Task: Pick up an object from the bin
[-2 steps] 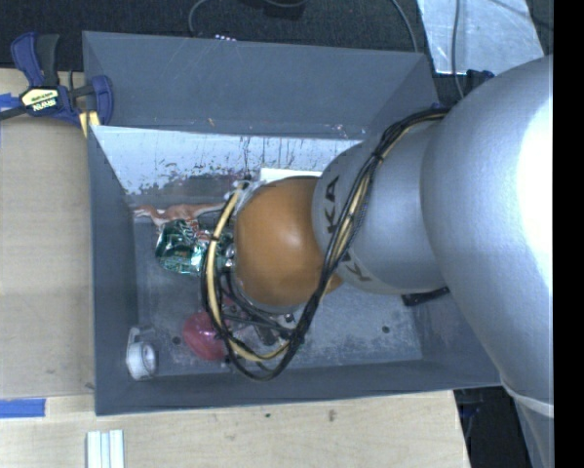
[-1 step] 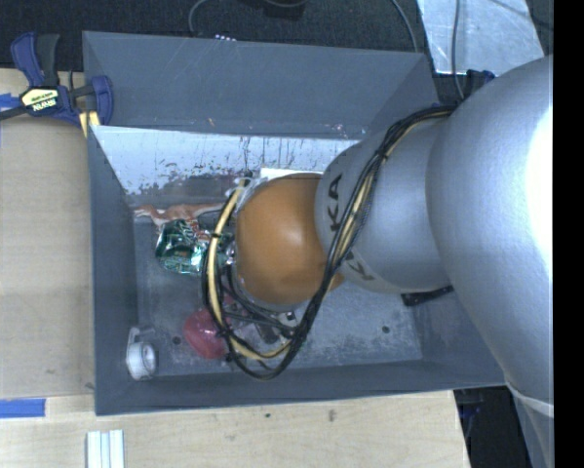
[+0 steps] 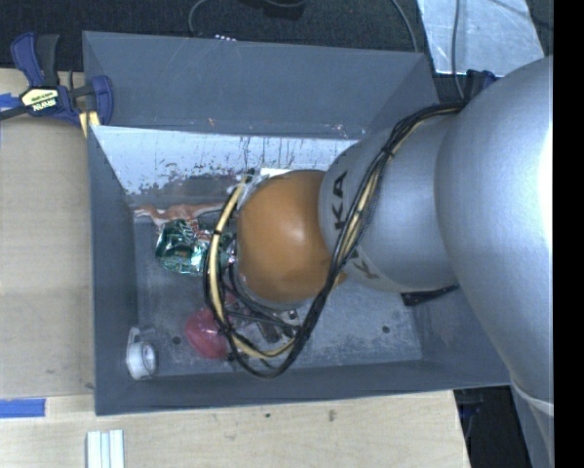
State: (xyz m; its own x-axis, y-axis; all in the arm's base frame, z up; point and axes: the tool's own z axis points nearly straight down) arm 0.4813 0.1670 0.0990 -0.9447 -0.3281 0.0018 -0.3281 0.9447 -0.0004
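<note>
Grey bin [image 3: 111,261]: sloped walls gather the few loose things on the floor's left side.
Orange cover [image 3: 282,247]: wrist faces down, low in the bin, likely for a top-down grasp.
Gripper [image 3: 254,318]: under the cover; released or clenched cannot be told.
Pink lump [image 3: 202,334]: front-left, just beside the cables [image 3: 214,279], nearest; rounded, no clear long axis.
Green crumpled wrapper [image 3: 179,247]: just left of the cover.

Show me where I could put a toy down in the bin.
Bare floor on the right, between arm and front wall; a small patch between green crumpled thing and white roll. Crowded near the pink lump.
</note>
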